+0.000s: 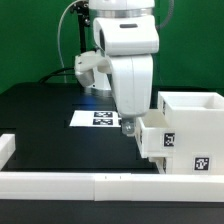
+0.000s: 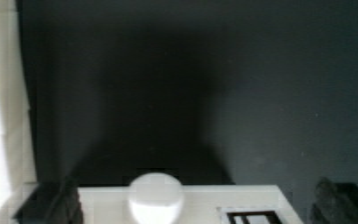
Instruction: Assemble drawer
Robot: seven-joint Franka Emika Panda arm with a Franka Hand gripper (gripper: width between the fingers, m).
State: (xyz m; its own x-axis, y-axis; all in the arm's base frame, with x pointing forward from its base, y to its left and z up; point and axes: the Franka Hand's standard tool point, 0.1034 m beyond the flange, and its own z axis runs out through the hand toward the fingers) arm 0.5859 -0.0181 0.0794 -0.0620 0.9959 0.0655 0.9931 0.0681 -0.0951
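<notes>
Exterior view: the two-finger gripper (image 1: 128,127) hangs at the front of a shallow white plastic tray (image 1: 152,137) partly inside the tall white casing (image 1: 192,125); it is open, not clenched. Likely step: pushing the tray fully home, knob (image 2: 155,188) centred

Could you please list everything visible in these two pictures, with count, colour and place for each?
casing: one, white with tags, tall and open-topped, at the exterior view's right on the table.
tray: one, white, partly slid into the casing's front, sticking out toward the exterior view's left.
knob: one, white, rounded, on the tray's front, seen in the wrist view.
marker board: one, white with black tags, flat on the table behind the arm.
rails: white, low, along the table's near edge and left corner.
table: one, black.
arm: one, white, above the tray.
claw: one, dark fingers, low at the tray's front; open.
</notes>
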